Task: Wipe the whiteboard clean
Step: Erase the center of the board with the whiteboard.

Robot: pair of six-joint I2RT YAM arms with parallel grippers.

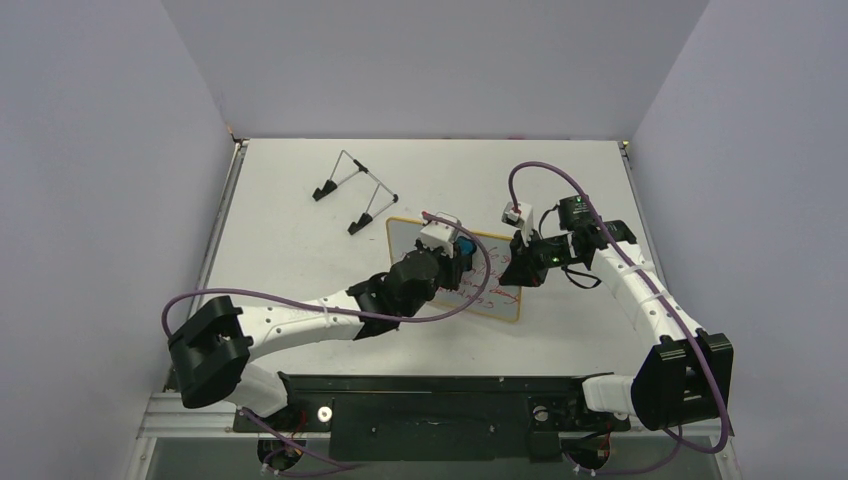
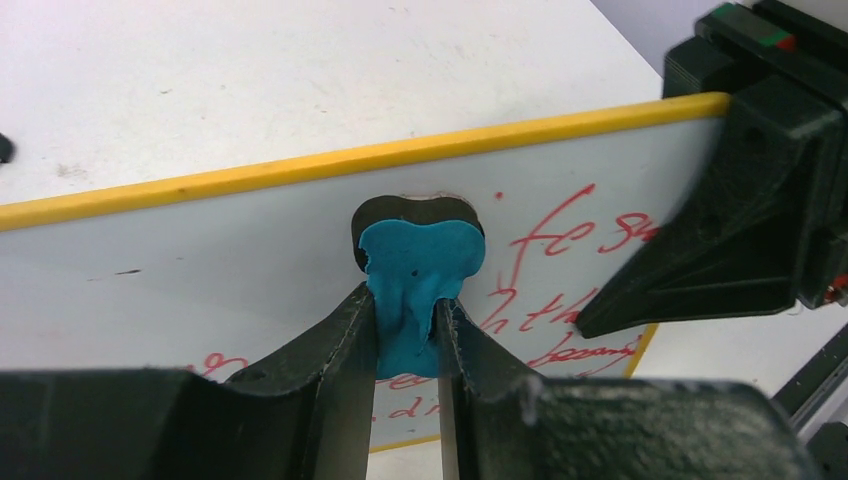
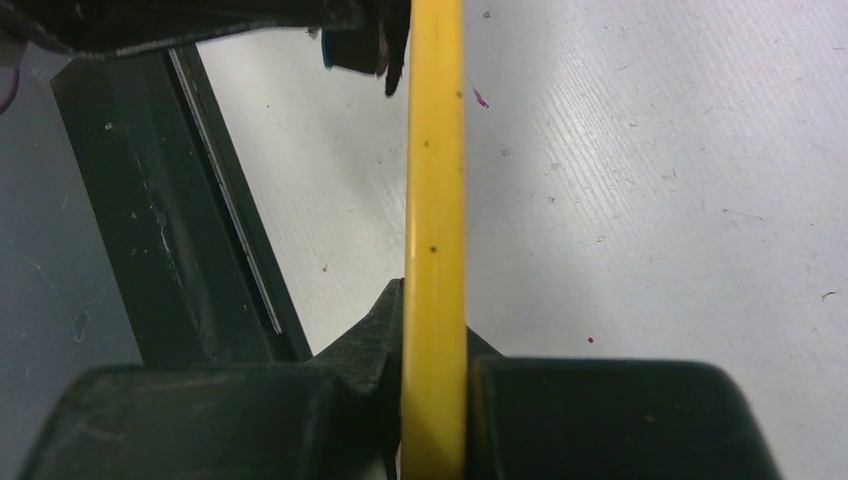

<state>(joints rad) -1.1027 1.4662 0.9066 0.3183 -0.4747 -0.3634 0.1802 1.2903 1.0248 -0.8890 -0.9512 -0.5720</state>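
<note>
The whiteboard [image 1: 404,240] is held up over the table's middle, white with a yellow rim [image 2: 300,170]. Red handwriting [image 2: 560,240] covers its right and lower parts; the upper left is wiped white. My left gripper [image 2: 408,335] is shut on the blue eraser [image 2: 420,262], whose dark pad presses against the board face. The eraser [image 1: 466,249] shows in the top view too, above the board. My right gripper [image 3: 435,340] is shut on the board's yellow edge [image 3: 435,180] and appears as a black block [image 2: 745,220] at the right in the left wrist view. The left arm hides the board's middle from above.
A thin wire stand [image 1: 352,190] with black feet sits at the back left of the table. A black rail [image 1: 430,400] runs along the near edge between the arm bases. Grey walls close in the table on three sides.
</note>
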